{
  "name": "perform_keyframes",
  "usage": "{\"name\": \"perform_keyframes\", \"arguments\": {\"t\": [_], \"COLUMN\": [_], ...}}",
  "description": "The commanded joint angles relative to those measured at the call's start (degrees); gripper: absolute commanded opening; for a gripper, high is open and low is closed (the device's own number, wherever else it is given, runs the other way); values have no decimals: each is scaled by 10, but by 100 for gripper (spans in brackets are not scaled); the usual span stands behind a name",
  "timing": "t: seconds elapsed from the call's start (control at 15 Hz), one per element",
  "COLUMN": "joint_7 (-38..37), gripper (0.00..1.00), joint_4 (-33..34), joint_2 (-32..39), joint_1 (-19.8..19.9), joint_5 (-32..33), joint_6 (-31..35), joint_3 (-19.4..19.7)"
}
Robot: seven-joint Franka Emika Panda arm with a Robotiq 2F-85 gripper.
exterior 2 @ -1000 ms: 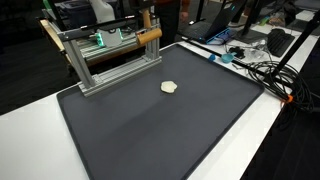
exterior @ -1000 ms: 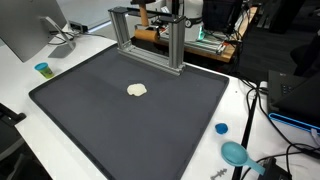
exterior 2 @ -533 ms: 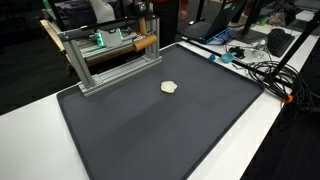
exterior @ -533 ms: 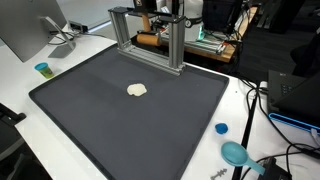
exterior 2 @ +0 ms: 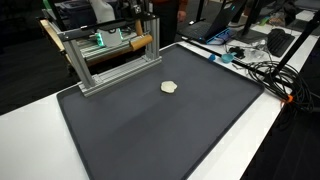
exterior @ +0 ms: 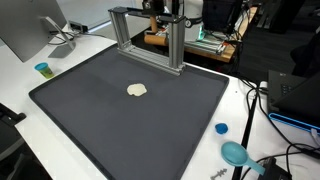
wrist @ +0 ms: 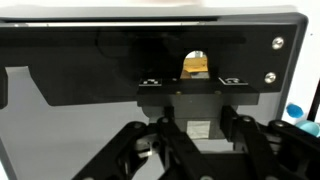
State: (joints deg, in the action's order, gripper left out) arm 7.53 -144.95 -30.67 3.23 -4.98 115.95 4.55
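While jaws clench wooden bar (exterior 2: pixel 140 43) (gripper label (wrist: pixel 200 128) illegible), at alu frame (exterior: pixel 178 45)

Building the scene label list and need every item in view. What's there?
table: 1, white, under everything
mat: 1, dark grey, covering most of the table
lump: 1, cream, on the mat
frame: 1, silver metal, at the mat's far edge
wooden bar: 1, tan, behind the frame
cup: 1, teal, beside the mat
monitor: 1, grey, table corner
cap: 1, blue, beside the mat
cables: several, black, off the mat
gripper: 1, black, shut on the wooden bar
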Motion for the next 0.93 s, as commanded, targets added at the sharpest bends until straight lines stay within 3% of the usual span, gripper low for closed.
{"name": "perform_keyframes", "arguments": {"t": [0.0, 0.2, 0.27, 0.4, 0.6, 0.87], "joint_7": [8, 20, 18, 22, 31, 70], "gripper": [21, 21, 71, 78, 99, 100], "joint_4": [-38, -46, -48, -43, -36, -26], "joint_2": [-61, -76, -79, -78, -80, -109], "joint_1": [-5, -11, -11, -13, -15, -9], "joint_5": [-4, -8, -7, -9, -15, -55], "joint_6": [-2, -25, -30, -54, -71, -63], "joint_3": [7, 13, 12, 16, 23, 76]}}
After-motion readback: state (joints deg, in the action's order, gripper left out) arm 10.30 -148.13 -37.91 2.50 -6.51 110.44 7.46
